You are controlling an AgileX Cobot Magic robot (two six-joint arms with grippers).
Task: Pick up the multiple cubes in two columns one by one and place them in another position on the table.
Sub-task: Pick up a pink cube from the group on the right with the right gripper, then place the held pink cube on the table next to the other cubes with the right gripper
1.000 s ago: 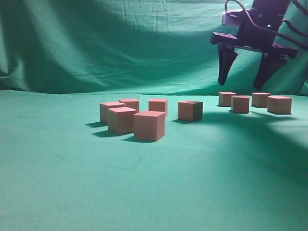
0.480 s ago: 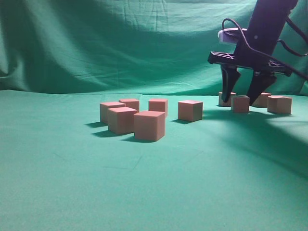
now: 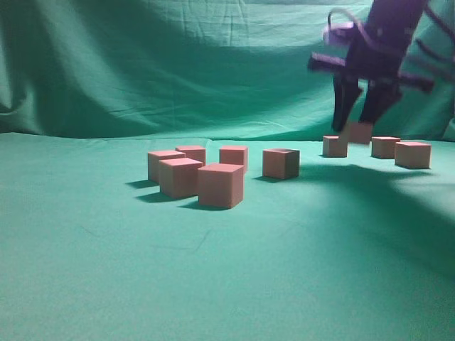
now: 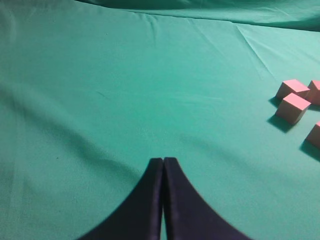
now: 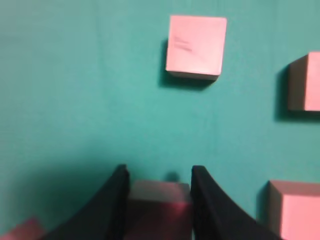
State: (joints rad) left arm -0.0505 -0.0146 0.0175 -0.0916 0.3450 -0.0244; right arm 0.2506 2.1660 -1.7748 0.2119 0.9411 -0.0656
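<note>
Compared with the frame a second earlier, the right gripper [image 3: 359,126] is seen higher and with its jaws drawn in; a cube [image 3: 360,132] that stood in the far row at the right of the exterior view is now clamped between them and hangs clear of the worktop [image 3: 227,284]. In the right wrist view the same held cube [image 5: 159,207] is shown pinched between the two dark fingers [image 5: 114,205] at the bottom of the frame, blurred.

Three cubes are left in that far row: one [image 3: 335,145] just left of the gripper, and two [image 3: 385,146] [image 3: 413,153] to its right, near the right edge. Six more are grouped at the centre of the exterior view — the nearest and largest-looking [image 3: 220,184] in front, another [image 3: 280,163] set a little apart to the right.

The left gripper [image 4: 163,167] is seen at the bottom centre of the left wrist view with its jaws pressed together and nothing between them. Several cubes [image 4: 292,107] lie at the right edge of that frame, one cut off by it.

Open cloth is offered across the whole foreground and left side of the exterior view — wrinkled but bare up to the draped backdrop [image 3: 142,71].
</note>
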